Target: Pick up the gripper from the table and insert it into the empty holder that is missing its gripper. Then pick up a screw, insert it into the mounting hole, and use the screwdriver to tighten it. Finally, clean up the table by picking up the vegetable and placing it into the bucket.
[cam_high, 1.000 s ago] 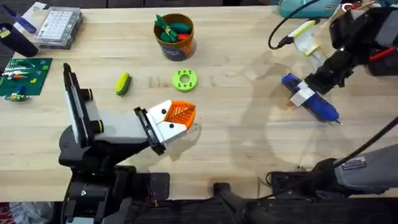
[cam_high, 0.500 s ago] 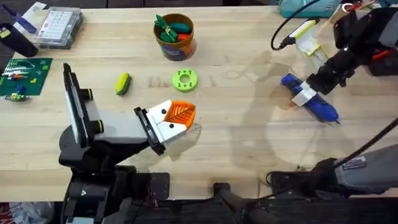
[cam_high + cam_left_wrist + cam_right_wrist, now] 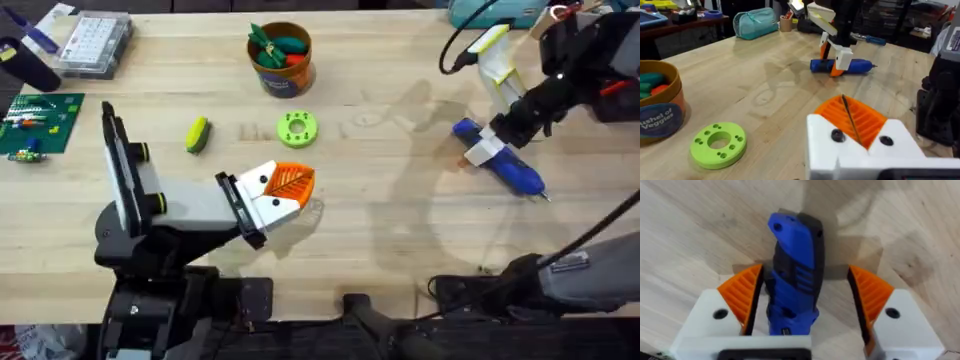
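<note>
Right arm has edged farther over the screwdriver (image 3: pixel 500 160).
Our right gripper (image 3: pixel 807 297) straddles it, wide open; next we close and lift.

On the tabletop (image 3: pixel 380 240) the bucket (image 3: pixel 281 60) stood at the far middle, with the ring (image 3: pixel 297 129) nearer in front of it and the vegetable (image 3: pixel 197 134) to the ring's left. The gripper (image 3: pixel 289 183) sat in the holder (image 3: pixel 262 203) in front of the ring. The screwdriver (image 3: pixel 500 160) lay far to the right, between the right hand's (image 3: pixel 805 297) fingers (image 3: pixel 742 292).
</note>
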